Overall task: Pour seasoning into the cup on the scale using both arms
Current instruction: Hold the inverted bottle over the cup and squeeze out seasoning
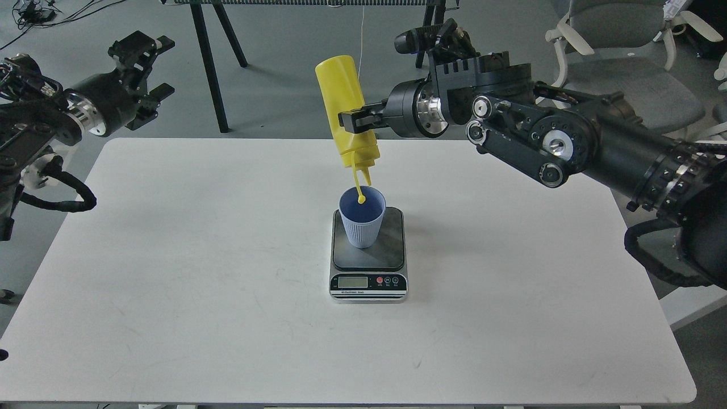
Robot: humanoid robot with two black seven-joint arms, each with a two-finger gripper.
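Right pincer (353, 120) clamped on yellow squeeze bottle (343, 108), bottle inverted, long axis near vertical, base tilted left, nozzle down over light blue cup (362, 224) on kitchen scale (368, 267), left pincer (149, 68) spread, empty, beyond white table (170, 272).

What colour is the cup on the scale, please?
Light blue with fine vertical ribs, seen in the head view: the cup.
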